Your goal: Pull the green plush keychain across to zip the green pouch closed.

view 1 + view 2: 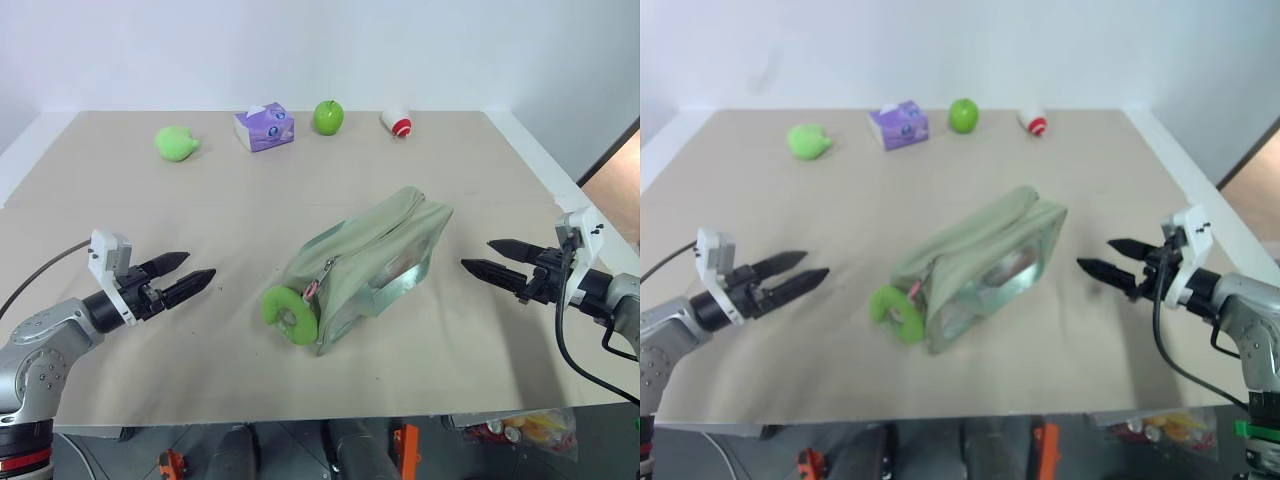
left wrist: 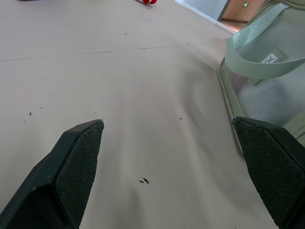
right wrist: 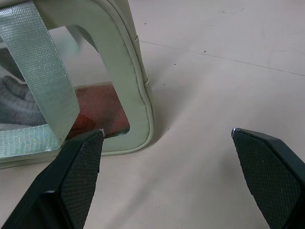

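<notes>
The green pouch (image 1: 375, 258) lies slanted in the middle of the table, its clear window facing the front right. The green plush keychain (image 1: 290, 313), a fuzzy lime ring with a pink tag, hangs at the pouch's near-left end. My left gripper (image 1: 187, 276) hovers open to the left of the pouch, a hand's width from the keychain, pointing past it. My right gripper (image 1: 483, 256) is open on the pouch's right side, pointing at its far end with a small gap. The pouch's end panel (image 3: 119, 76) and strap fill the upper left of the right wrist view; the pouch's side (image 2: 267, 71) appears in the left wrist view.
Along the table's far edge stand a lime plush blob (image 1: 176, 142), a purple tissue box (image 1: 264, 127), a green apple (image 1: 328, 117) and a red-and-white item (image 1: 397, 123). The table's front edge (image 1: 300, 415) runs well to the near side of the grippers.
</notes>
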Tool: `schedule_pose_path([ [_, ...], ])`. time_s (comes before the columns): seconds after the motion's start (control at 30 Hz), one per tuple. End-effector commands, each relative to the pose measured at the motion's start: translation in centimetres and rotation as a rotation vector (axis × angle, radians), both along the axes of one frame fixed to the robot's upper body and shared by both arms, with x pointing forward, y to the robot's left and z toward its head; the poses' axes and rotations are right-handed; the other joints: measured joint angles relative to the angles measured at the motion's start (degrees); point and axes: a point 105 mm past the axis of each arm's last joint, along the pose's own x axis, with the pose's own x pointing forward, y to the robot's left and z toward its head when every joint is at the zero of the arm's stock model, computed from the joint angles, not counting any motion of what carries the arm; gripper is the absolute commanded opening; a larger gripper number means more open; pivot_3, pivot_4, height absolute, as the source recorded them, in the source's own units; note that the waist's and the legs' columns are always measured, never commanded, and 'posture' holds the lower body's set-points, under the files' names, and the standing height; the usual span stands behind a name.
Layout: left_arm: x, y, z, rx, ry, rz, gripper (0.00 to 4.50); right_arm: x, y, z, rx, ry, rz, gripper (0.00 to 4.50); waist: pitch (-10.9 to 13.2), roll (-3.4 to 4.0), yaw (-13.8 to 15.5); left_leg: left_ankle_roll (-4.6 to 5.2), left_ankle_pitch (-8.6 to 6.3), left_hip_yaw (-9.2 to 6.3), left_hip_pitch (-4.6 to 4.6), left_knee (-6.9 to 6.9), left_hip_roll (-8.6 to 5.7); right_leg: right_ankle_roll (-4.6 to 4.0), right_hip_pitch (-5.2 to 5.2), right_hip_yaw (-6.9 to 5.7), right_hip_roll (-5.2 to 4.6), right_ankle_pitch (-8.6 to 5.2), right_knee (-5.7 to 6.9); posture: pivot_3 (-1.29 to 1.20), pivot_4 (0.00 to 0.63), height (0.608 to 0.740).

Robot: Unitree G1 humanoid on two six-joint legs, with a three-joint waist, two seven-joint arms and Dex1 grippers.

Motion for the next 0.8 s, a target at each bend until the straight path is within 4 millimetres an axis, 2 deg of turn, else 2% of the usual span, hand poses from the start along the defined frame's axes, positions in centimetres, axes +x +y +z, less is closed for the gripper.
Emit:
schedule_pose_path([
  [0.03, 0.0, 0.3, 1.0, 0.038, -0.051, -0.021, 4.49, 0.2, -0.2, 2.2, -0.042, -0.077, 0.008, 4.46, 0.0, 0.0, 0.0, 0.0, 0.0, 0.0, 0.0, 0.0, 0.0, 0.0, 0.0, 0.0, 0.0, 0.0, 0.0, 0.0, 0.15, 0.74],
  [0.2, 0.4, -0.3, 3.2, 0.052, -0.095, -0.119, 4.49, 0.8, -0.1, 5.6, -0.151, -0.158, 0.058, 4.46, 0.0, 0.04, 0.0, 0.01, 0.01, 0.02, 0.0, 0.06, 0.0, -0.01, -0.03, 0.0, 0.0, 0.06, 0.01, 0.0, 0.15, 0.74],
  [0.33, 1.1, -1.0, 6.1, 0.08, -0.157, -0.184, 4.49, 0.6, -0.4, 8.8, -0.337, -0.211, 0.137, 4.46, 0.0, 0.06, 0.0, 0.01, 0.01, 0.04, -0.02, 0.12, 0.0, -0.01, -0.02, -0.02, -0.02, 0.06, 0.02, 0.0, 0.15, 0.74],
  [0.4, 1.2, -1.6, 7.7, 0.07, -0.195, -0.225, 4.49, 0.4, 0.3, 10.8, -0.408, -0.255, 0.205, 4.46, 0.1, 0.1, 0.0, 0.0, 0.0, 0.05, -0.03, 0.11, 0.01, -0.01, -0.02, -0.02, -0.02, 0.05, 0.01, 0.0, 0.15, 0.74],
  [0.47, 1.1, -2.4, 9.0, 0.056, -0.226, -0.272, 4.49, 0.0, 1.8, 12.5, -0.45, -0.302, 0.298, 4.46, 0.1, 0.16, -0.1, -0.03, -0.02, 0.09, -0.07, 0.05, 0.01, -0.01, -0.09, 0.0, -0.03, 0.05, 0.01, 0.0, 0.15, 0.74],
  [0.53, 0.9, -3.6, 10.2, 0.03, -0.258, -0.339, 4.49, -0.5, 4.0, 13.1, -0.506, -0.325, 0.436, 4.46, 0.1, 0.17, -0.3, -0.05, -0.04, 0.14, -0.01, -0.05, 0.08, -0.06, -0.13, -0.01, 0.01, 0.02, 0.02, 0.0, 0.15, 0.74],
  [0.63, 0.2, -5.7, 11.4, -0.006, -0.292, -0.448, 4.49, -1.4, 6.9, 12.8, -0.593, -0.332, 0.646, 4.46, 0.1, 0.19, -0.2, -0.06, -0.04, 0.08, 0.0, -0.12, 0.09, -0.13, -0.13, -0.08, 0.03, -0.02, 0.03, 0.0, 0.15, 0.74],
  [0.8, -0.4, -7.6, 11.7, -0.017, -0.317, -0.538, 4.49, -1.4, 10.4, 12.4, -0.639, -0.366, 0.825, 4.46, 0.1, 0.2, -0.3, -0.07, -0.05, 0.08, -0.02, -0.08, 0.08, -0.11, -0.11, -0.08, 0.02, -0.03, 0.03, 0.0, 0.15, 0.74],
])
